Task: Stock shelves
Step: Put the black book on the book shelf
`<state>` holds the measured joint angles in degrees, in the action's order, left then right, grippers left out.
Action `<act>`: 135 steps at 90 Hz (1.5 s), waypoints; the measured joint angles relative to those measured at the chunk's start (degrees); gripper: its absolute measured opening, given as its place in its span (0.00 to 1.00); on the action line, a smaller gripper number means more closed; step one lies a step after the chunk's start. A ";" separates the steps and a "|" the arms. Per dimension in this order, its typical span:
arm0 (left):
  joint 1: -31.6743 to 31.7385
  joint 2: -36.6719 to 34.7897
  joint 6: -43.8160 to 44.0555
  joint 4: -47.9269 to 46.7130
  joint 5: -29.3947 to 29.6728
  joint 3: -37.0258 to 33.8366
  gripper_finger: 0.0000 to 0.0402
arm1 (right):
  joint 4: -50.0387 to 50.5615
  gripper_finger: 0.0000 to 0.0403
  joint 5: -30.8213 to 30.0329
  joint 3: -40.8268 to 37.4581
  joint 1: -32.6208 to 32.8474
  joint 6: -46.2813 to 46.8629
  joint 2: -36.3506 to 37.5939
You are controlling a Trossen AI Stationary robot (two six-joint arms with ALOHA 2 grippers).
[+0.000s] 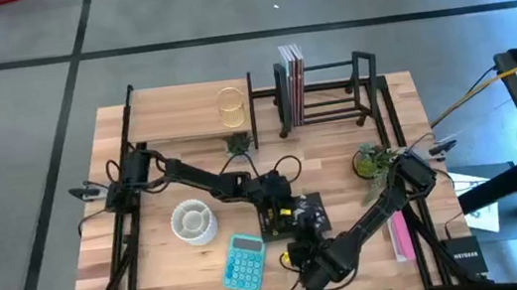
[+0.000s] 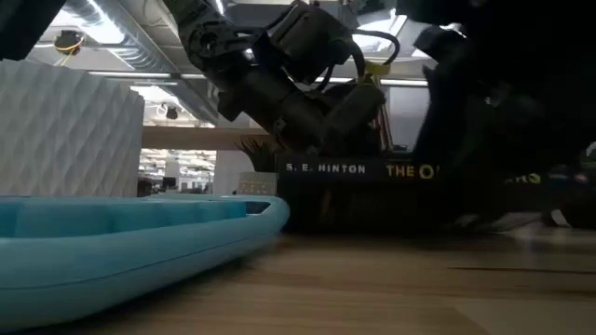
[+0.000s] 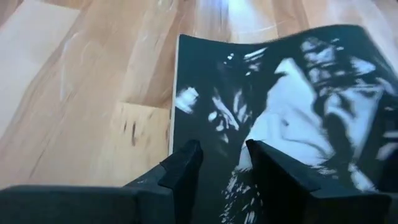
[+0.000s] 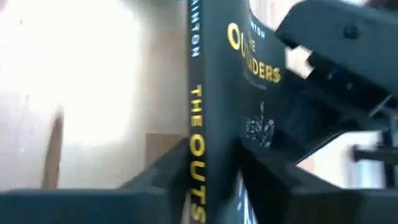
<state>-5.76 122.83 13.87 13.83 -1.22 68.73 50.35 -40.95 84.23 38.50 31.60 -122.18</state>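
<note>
Wood tabletop (image 1: 339, 149) | black book (image 1: 293, 216) (flat) | right gripper (image 4: 211, 155) clamps spine | left gripper (image 3: 224, 155) half-open above cover

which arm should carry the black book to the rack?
Probably right. The right pincer straddles the spine of the black book, and the black rack is on its side. The left pincer only hovers open over the cover.

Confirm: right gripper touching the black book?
Touching. The right wrist view shows the right gripper with its jaws on either side of the book's spine, pressed against it.
</note>
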 joint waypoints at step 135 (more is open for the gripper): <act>-34.85 -20.44 -25.05 -24.89 82.43 -0.03 0.33 | 39.78 0.08 -46.25 -7.19 -16.52 57.59 46.93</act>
<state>-40.61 102.39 -11.18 -11.07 81.21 68.71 90.13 -87.20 77.03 21.98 89.18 -75.25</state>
